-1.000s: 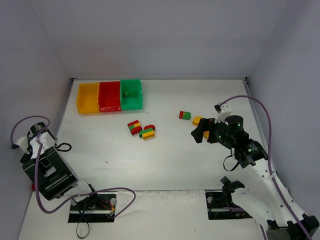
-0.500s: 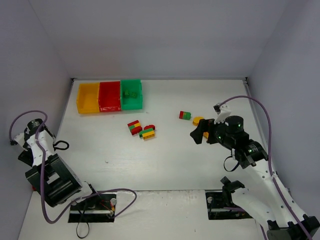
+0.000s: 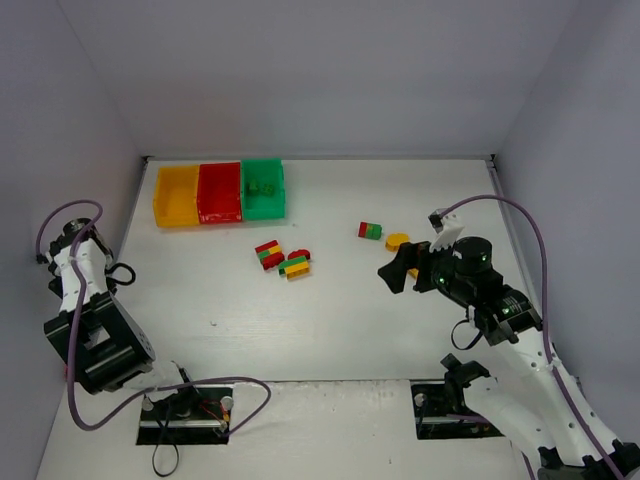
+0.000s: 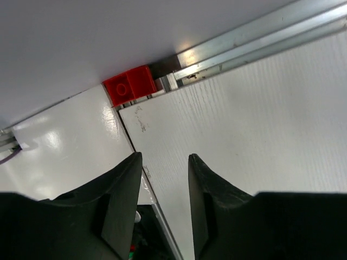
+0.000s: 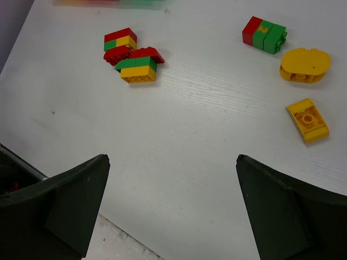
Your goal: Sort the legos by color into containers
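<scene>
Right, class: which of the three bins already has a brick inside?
The green bin, rightmost in the row: a green brick sits inside; the yellow bin and red bin look empty.

My left arm [image 3: 95, 345] and right arm [image 3: 490, 290] wore white links and black housings; purple cables [image 3: 544, 290] looped along both. My right gripper [image 5: 171, 162] had broad black fingers [image 5: 65, 200].

The left arm [image 3: 95, 335] reaches leftward and forward from its base with the wrist by the left wall. The left gripper [image 4: 162, 187] shows two dark fingers [image 4: 120, 200] with only a narrow gap between them and nothing in that gap. The right arm [image 3: 505, 325] reaches forward and leftward from its base, and the right gripper [image 5: 171, 216] tilts downward with its jaws spread wide, nothing between them.
</scene>
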### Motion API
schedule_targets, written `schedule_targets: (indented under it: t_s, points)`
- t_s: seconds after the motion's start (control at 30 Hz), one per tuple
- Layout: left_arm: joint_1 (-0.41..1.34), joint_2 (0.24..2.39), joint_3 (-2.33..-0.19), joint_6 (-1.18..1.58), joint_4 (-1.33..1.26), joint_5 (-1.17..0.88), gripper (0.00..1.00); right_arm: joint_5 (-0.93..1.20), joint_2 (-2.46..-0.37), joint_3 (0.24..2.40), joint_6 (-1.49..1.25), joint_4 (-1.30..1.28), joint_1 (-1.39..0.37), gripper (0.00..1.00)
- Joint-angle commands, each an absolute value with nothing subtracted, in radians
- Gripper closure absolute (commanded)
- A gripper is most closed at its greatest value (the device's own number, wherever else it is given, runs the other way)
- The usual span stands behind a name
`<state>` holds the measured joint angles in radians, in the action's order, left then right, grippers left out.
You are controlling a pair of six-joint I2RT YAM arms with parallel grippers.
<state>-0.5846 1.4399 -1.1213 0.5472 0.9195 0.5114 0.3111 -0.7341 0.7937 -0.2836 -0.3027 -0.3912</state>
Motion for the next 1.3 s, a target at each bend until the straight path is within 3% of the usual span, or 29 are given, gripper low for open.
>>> schedule_targets:
  t_s: [0.0,0.2,0.43,0.57,0.67,0.97,1.03,1.27]
  points:
    - [-0.589,1.496,-1.167,0.439,0.942,0.474,0.67,0.339,-0.721,0.792,-0.29,-0.247,-0.402,0.0]
    - [-0.574,1.554,-1.223,0.24,0.901,0.413,0.7,0.344,-0.703,0.775,-0.288,-0.247,-0.41,0.0]
    - [-0.574,1.591,-1.154,0.091,0.782,0.468,0.73,0.348,-0.687,0.764,-0.285,-0.249,-0.41,0.0]
    - [-0.572,1.565,-1.068,0.025,0.7,0.471,0.82,0.353,-0.681,0.756,-0.282,-0.252,-0.411,0.0]
    - [-0.574,1.545,-1.014,-0.047,0.651,0.502,0.83,0.356,-0.686,0.761,-0.281,-0.259,-0.413,0.0]
    - [-0.607,1.416,-0.858,-0.319,0.499,0.568,0.67,0.356,-0.704,0.764,-0.272,-0.27,-0.422,0.0]
    - [-0.618,1.411,-0.832,-0.344,0.492,0.569,0.58,0.351,-0.713,0.769,-0.27,-0.272,-0.425,0.0]
    - [-0.698,1.385,-0.813,-0.42,0.535,0.487,0.56,0.33,-0.722,0.776,-0.267,-0.287,-0.426,0.0]
